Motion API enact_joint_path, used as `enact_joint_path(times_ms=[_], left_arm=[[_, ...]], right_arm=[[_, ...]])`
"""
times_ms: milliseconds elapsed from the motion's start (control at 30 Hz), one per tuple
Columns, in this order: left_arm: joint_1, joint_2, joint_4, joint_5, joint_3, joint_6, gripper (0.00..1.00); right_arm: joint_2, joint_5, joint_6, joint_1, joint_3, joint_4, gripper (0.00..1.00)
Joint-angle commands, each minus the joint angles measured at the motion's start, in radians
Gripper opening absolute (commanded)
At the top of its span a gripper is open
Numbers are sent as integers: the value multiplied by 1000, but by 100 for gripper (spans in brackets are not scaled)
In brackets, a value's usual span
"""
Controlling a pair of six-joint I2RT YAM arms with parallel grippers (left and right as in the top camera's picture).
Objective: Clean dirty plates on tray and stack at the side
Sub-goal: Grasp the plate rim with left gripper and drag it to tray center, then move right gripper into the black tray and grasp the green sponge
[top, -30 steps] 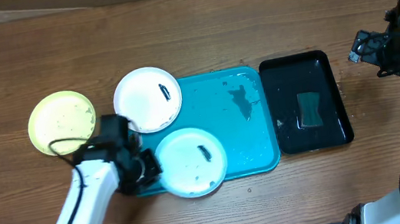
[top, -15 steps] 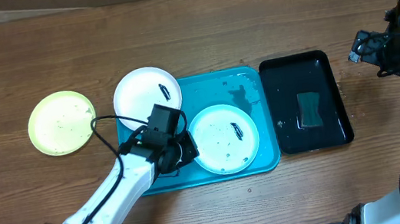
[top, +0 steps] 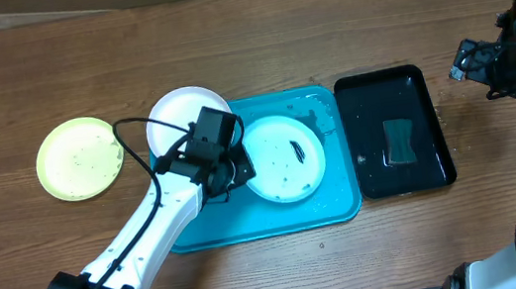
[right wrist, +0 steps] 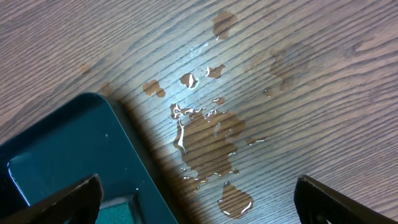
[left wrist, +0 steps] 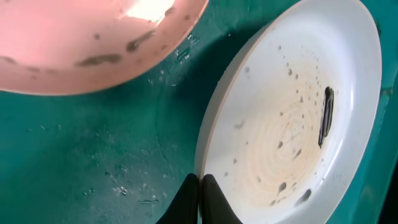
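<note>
My left gripper (top: 237, 170) is shut on the left rim of the pale-blue-rimmed plate (top: 285, 161), which is held tilted above the turquoise tray (top: 278, 217). In the left wrist view the fingers (left wrist: 200, 194) pinch the plate's (left wrist: 292, 124) edge; it carries a dark smear and several specks. The white plate (top: 179, 115) sits at the tray's back left corner, partly under my left arm, and also shows in the left wrist view (left wrist: 93, 31). The yellow-green plate (top: 80, 158) lies on the table at the left. My right gripper (top: 475, 61) (right wrist: 199, 208) is open and empty above the table at the far right.
A glossy black tray (top: 392, 97) stands right of the turquoise tray with a green sponge (top: 399, 141) in it. A water puddle (right wrist: 208, 137) lies on the wood beside the black tray (right wrist: 56, 162). The turquoise tray's floor (left wrist: 93, 143) is wet-spotted.
My left gripper has carried the pale-blue-rimmed plate from the tray's front left to its middle, right and back. The right arm has not moved.
</note>
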Motion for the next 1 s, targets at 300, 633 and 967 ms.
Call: enact_joint_path(times_ms=[300, 633, 967], left_arm=[[2, 70, -55, -64, 19, 31, 4], [2, 135, -59, -48, 19, 68, 4], [2, 137, -54, -45, 19, 87, 4]], right_arm=[[-3, 1, 4, -3, -3, 2, 100], [-3, 1, 4, -3, -3, 2, 100], [-3, -9, 4, -3, -3, 23, 100]])
